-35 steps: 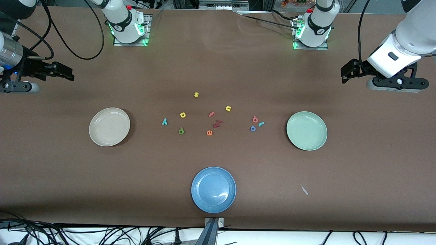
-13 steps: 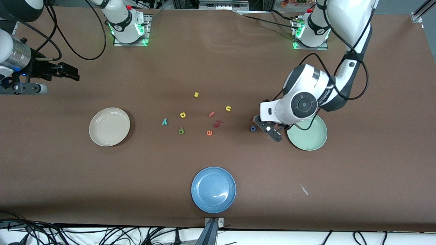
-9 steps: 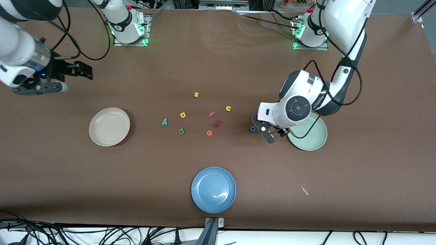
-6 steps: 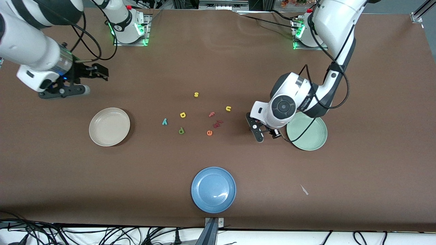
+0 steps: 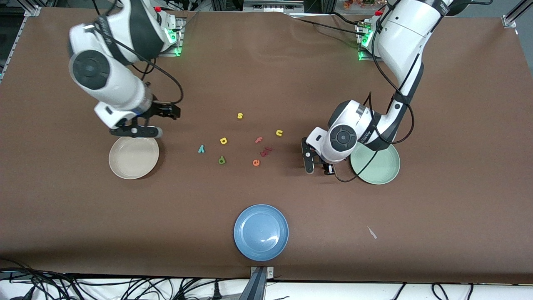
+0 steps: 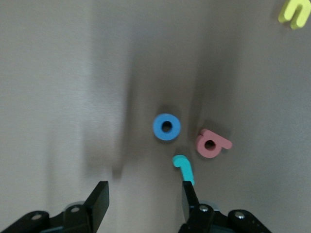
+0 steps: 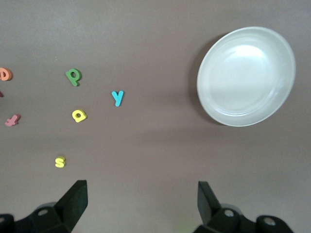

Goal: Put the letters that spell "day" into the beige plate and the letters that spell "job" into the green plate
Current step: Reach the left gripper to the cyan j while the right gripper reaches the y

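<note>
My left gripper [image 5: 309, 157] hangs low over the j, o, b cluster beside the green plate [image 5: 377, 164] and hides those letters in the front view. The left wrist view shows the blue o [image 6: 166, 127], pink b [image 6: 211, 143] and teal j [image 6: 184, 167] just ahead of the open left gripper [image 6: 144, 201]. The j's end lies by one fingertip [image 6: 188, 194]. The teal y [image 5: 201, 148], yellow a [image 5: 223, 141] and green d [image 5: 221, 159] lie mid-table. My right gripper [image 5: 166, 111] is open over bare table beside the beige plate [image 5: 133, 155].
Yellow s [image 5: 240, 116], yellow u [image 5: 279, 133], pink f [image 5: 259, 140], orange e [image 5: 256, 162] and dark red pieces [image 5: 265, 151] lie among the letters. A blue plate [image 5: 261, 232] sits near the front edge, with a white scrap [image 5: 372, 232] toward the left arm's end.
The left hand came down from beyond the green plate to low over the j, o, b cluster and its fingers narrowed. The right arm swung in from the table's end to beside the beige plate.
</note>
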### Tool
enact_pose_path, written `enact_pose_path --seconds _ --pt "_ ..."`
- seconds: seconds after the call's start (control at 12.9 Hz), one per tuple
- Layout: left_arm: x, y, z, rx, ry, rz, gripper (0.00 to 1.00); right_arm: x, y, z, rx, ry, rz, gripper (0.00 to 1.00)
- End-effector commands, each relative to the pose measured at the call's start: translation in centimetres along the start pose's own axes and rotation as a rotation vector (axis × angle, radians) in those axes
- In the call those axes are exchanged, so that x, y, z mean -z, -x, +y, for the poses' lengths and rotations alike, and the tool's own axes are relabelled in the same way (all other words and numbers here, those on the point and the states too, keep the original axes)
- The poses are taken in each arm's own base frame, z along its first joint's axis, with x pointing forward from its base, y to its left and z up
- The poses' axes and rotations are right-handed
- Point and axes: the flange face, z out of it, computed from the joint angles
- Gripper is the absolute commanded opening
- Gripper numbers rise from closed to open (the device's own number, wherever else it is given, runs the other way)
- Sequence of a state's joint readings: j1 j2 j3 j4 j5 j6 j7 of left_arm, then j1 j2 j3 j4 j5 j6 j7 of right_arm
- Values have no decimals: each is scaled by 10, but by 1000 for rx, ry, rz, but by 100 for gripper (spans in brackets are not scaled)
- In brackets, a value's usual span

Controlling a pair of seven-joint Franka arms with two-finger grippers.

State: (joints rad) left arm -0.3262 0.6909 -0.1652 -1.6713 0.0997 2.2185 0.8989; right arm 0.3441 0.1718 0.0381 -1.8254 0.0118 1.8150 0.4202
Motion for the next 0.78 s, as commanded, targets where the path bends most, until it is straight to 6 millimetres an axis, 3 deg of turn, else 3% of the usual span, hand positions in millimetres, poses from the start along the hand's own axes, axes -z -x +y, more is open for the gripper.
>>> enact_pose_path --seconds 0.0,0.23,0.7 --pt "1 11 17 -43 -27 -7 65 -38 4 -3 -26 -27 31 100" --pt "1 6 23 -45 -28 -8 62 -114 1 -15 -14 -59 92 100" --pt "-9 2 37 -60 -20 -15 57 -206 -7 -50 36 -72 98 100"
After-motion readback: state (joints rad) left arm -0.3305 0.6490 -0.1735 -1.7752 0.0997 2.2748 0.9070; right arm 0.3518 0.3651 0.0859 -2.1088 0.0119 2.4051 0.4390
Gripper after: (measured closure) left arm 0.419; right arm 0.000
